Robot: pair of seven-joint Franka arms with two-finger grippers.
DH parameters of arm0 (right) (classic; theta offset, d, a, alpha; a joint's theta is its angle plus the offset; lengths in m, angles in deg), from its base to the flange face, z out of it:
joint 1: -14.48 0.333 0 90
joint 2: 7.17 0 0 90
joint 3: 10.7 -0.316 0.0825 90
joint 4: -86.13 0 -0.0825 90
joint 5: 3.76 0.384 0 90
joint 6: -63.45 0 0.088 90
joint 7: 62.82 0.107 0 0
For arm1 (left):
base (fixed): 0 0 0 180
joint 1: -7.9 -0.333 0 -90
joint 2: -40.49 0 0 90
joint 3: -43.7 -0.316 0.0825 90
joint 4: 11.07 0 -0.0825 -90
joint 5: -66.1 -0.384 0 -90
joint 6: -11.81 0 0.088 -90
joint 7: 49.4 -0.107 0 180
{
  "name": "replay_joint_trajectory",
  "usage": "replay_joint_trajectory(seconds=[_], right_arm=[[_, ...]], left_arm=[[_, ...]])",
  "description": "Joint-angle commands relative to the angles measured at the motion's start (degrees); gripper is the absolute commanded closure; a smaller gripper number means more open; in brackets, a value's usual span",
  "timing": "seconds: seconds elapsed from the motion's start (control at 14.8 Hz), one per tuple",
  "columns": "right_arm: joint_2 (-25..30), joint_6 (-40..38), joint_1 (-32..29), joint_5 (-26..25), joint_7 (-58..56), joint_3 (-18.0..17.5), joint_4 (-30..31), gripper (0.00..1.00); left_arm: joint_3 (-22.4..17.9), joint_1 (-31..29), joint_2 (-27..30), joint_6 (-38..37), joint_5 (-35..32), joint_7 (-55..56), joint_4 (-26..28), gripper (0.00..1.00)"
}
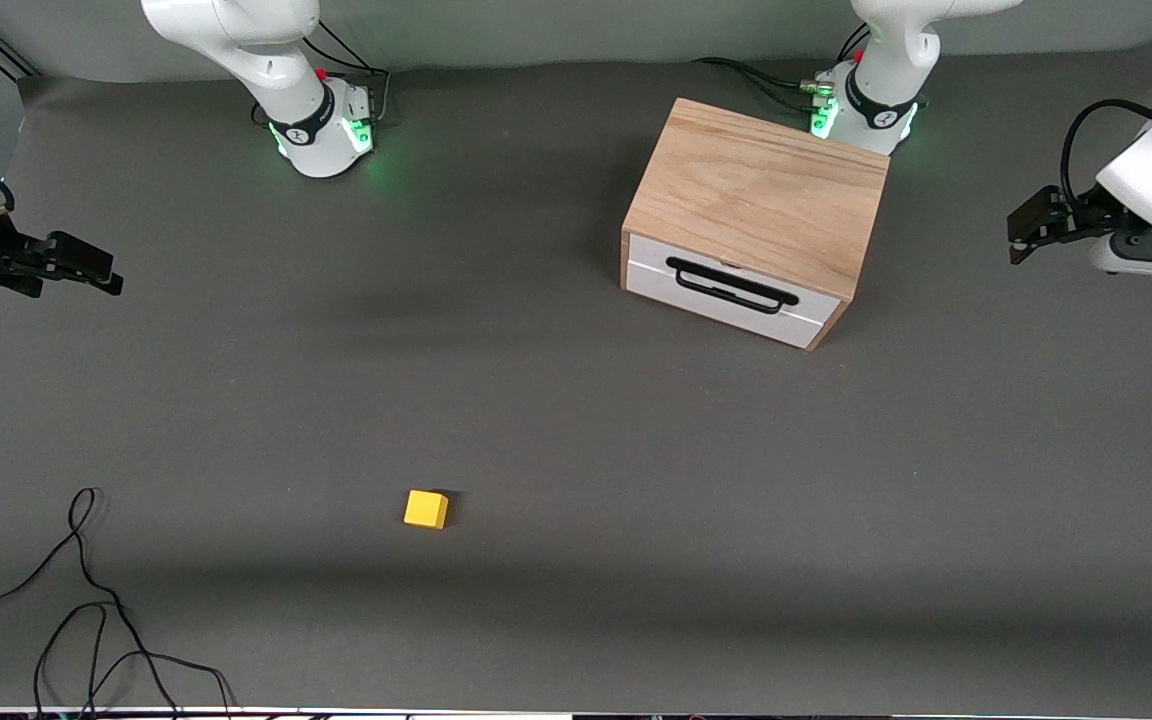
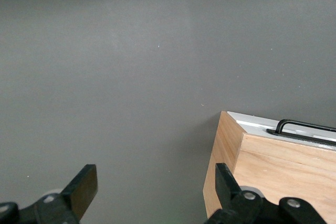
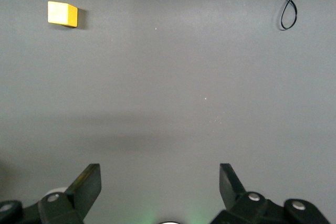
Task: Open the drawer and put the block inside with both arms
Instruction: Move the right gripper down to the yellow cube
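The drawer [image 1: 736,288] sits shut in its wooden box [image 1: 756,195] at the left arm's end, handle [image 1: 731,284] toward the front camera. The left gripper [image 1: 1028,228] hangs spread beside it. The block [image 1: 426,509] lies nearer the spread right gripper [image 1: 86,268].

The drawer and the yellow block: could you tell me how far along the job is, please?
Nothing looks done: the drawer is shut in its wooden box, and the block lies on the table, nearer the front camera. Nothing is in hand: the left gripper and right gripper hang open and empty. Opening, picking and placing all remain.
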Motion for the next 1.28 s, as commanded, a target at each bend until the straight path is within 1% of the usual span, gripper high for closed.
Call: replay_joint_trajectory(seconds=[0.0, 0.27, 0.41, 0.47, 0.61, 0.74, 1.01, 1.08, 1.22], right_arm=[[0.8, 0.8, 0.1, -0.6, -1.5, 0.3, 0.7, 0.0], [0.5, 0.7, 0.2, -0.6, -1.4, 0.2, 0.5, 0.0], [0.2, 1.0, 1.0, -0.3, -0.4, -0.5, 0.6, 0.0], [-0.4, 2.2, 2.8, -0.1, 0.4, -0.6, 0.4, 0.0], [-2.9, 4.5, 6.5, -0.1, 5.8, -0.6, -1.0, 0.0], [-7.4, 5.0, 10.6, 0.0, 11.6, -0.6, -5.4, 0.0], [-19.2, 4.9, 17.3, 0.2, 18.1, -0.6, -18.2, 0.0], [-22.3, 4.9, 18.8, 0.0, 19.9, -0.6, -21.1, 0.0], [-27.6, 4.9, 20.5, 0.0, 21.3, -0.6, -26.8, 0.0]], left_arm=[[-0.1, -0.1, 1.2, 0.3, 0.5, -0.6, 0.6, 0.0], [-0.1, -0.1, 0.9, 0.5, 0.5, -0.6, 0.7, 0.0], [-0.1, -0.2, 0.6, 0.7, 0.5, -0.6, 0.7, 0.0], [-0.1, -0.2, 0.5, 0.7, 0.5, -0.6, 0.7, 0.0], [-0.1, -0.2, 0.3, 0.8, 0.5, -0.6, 0.6, 0.0], [-0.1, -0.1, -0.9, 1.0, 0.5, -0.6, 0.4, 0.0], [0.2, 0.2, -6.0, 4.2, 0.5, -0.4, 0.5, 0.0], [0.2, 0.3, -6.2, 4.4, 0.5, -0.4, 0.2, 0.0], [0.2, 0.1, -5.3, 2.4, 0.5, -0.5, 0.4, 0.0]])
